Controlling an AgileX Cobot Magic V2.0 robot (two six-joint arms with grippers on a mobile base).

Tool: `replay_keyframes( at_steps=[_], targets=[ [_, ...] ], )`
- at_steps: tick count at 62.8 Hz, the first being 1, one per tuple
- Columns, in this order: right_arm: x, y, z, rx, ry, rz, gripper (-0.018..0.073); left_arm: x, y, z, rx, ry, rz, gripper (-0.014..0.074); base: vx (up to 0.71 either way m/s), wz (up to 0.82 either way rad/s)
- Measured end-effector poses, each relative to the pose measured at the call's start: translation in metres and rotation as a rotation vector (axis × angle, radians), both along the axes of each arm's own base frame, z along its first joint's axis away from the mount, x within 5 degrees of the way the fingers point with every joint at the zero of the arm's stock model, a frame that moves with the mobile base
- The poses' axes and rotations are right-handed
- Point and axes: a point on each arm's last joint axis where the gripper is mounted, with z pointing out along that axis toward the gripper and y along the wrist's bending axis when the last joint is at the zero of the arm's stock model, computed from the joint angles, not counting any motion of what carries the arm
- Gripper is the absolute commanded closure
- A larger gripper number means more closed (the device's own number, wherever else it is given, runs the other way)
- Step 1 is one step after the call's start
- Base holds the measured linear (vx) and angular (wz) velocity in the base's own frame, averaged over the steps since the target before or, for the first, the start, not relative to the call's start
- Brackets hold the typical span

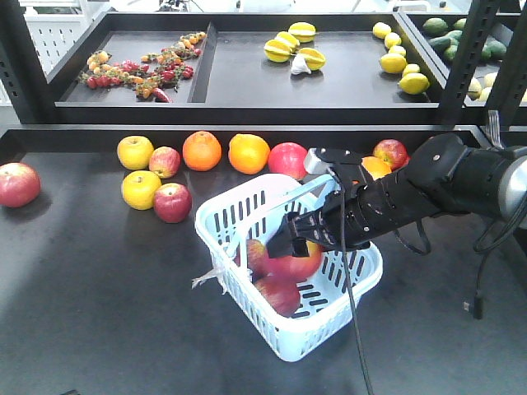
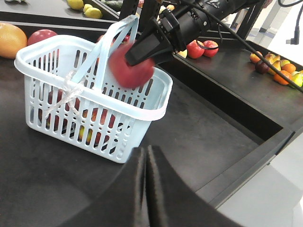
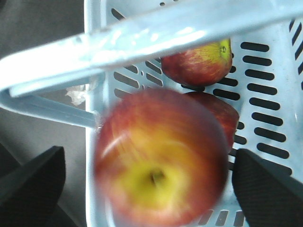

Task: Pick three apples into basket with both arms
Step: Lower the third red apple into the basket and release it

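The aqua basket [image 1: 247, 309] stands on the black table, with its arched handle [image 3: 142, 38] crossing above. My right gripper [image 1: 296, 239] hangs over it, open. A motion-blurred red-yellow apple [image 3: 161, 161] sits between its spread fingers [image 3: 270, 189], with a gap on the left side. The left wrist view shows this apple [image 2: 132, 71] just under the right gripper [image 2: 142, 52], above the basket [image 2: 123, 106] rim. Two more apples [image 3: 196, 64] [image 3: 218, 113] lie on the basket floor. My left gripper [image 2: 146, 156] is shut on nothing, in front of the basket.
Loose on the table behind the basket are red apples [image 1: 172, 202] [image 1: 287, 160], yellow apples [image 1: 141, 188] and oranges [image 1: 202, 151]. Another apple [image 1: 18, 183] lies far left. A raised shelf [image 1: 247, 111] of produce trays runs along the back.
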Motion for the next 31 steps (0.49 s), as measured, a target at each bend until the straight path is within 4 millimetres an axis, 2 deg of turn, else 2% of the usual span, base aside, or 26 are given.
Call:
replay_keyframes(
  at_steps=[8, 17, 26, 31],
  targets=[
    [0.000, 0.000, 0.000, 0.001, 0.002, -0.002, -0.0126, 0.000, 0.000, 0.000, 0.000, 0.000, 0.000, 0.0603, 0.00, 0.00],
    [-0.001, 0.000, 0.000, 0.007, 0.018, 0.000, 0.0005, 0.000, 0.000, 0.000, 0.000, 0.000, 0.000, 0.0603, 0.00, 0.00],
    [-0.010, 0.001, 0.005, 0.015, 0.064, 0.052, 0.0296, 0.000, 0.000, 0.000, 0.000, 0.000, 0.000, 0.0603, 0.00, 0.00],
    [-0.019, 0.000, 0.015, 0.001, 0.074, 0.108, 0.0514, 0.000, 0.000, 0.000, 0.000, 0.000, 0.000, 0.0603, 0.00, 0.00]
  ],
)
